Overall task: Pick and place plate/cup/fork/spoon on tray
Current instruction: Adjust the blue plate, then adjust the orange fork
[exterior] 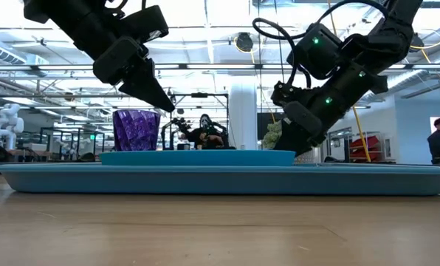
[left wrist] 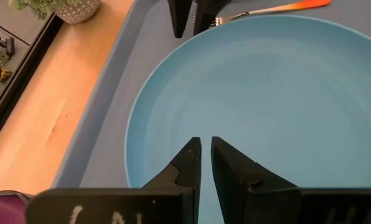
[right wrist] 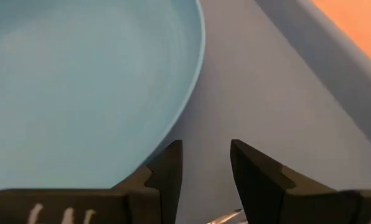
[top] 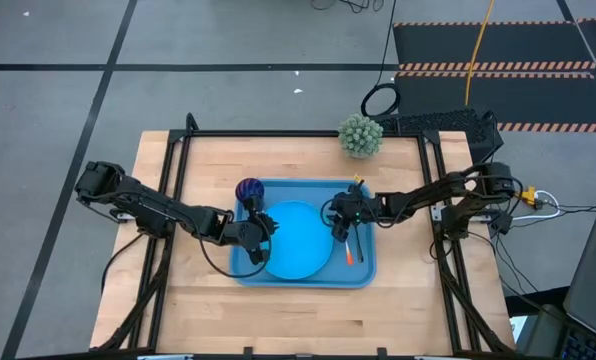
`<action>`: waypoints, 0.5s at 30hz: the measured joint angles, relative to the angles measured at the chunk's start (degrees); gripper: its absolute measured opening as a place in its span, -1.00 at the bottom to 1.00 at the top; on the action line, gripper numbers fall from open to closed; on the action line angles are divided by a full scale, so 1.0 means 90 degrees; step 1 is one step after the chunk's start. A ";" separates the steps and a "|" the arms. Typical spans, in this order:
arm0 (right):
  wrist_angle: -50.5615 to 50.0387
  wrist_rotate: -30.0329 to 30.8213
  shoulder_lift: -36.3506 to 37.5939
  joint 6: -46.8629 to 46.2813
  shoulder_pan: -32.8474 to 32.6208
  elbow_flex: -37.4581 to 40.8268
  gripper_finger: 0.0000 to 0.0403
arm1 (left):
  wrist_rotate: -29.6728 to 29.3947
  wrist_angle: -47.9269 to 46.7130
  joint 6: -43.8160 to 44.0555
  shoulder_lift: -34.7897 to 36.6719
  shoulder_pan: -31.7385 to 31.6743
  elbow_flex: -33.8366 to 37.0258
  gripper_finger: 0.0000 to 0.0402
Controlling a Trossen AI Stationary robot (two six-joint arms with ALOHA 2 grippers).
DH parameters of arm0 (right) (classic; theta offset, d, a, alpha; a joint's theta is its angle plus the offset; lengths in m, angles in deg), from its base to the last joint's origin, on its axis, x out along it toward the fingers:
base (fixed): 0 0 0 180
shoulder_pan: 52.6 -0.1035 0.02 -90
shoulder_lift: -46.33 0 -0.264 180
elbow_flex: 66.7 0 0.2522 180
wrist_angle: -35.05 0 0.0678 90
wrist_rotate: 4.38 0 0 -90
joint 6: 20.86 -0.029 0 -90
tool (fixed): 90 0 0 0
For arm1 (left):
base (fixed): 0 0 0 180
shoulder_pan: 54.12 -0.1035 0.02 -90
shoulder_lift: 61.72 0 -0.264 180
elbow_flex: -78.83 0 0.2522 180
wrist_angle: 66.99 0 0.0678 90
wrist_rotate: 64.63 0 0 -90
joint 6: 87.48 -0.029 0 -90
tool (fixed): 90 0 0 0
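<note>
The blue tray (top: 364, 274) lies mid-table. On it rest the sky-blue plate (top: 298, 240), the purple cup (top: 249, 190) at its far left corner, and the orange-handled fork (top: 350, 252) right of the plate. My left gripper (left wrist: 205, 144) is shut and hovers over the plate's left edge (left wrist: 136, 124), beside the cup (exterior: 136, 129). My right gripper (right wrist: 205, 149) is open, low over the tray floor (right wrist: 266, 93) between the plate (right wrist: 79, 81) and the fork's tine end (left wrist: 226, 18). I cannot make out the spoon.
A small potted plant (top: 360, 135) stands on the table beyond the tray's far right corner. Bare wooden table lies left, right and in front of the tray. People show in the room behind the table (exterior: 205, 133).
</note>
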 joint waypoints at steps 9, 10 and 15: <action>-0.1190 0.0477 0.0621 0.0286 0.0024 -0.0002 -0.35 | 0.0000 -0.0021 0.0015 0.0000 0.0000 0.0000 -0.79; -0.1406 0.0487 0.0701 0.0288 0.0021 -0.0002 -0.35 | 0.0000 -0.0029 0.0015 0.0000 0.0000 0.0000 -0.79; -0.1993 0.0564 0.1067 0.0240 -0.0062 0.0000 -0.35 | -0.0002 -0.0031 0.0012 0.0000 0.0000 0.0000 -0.79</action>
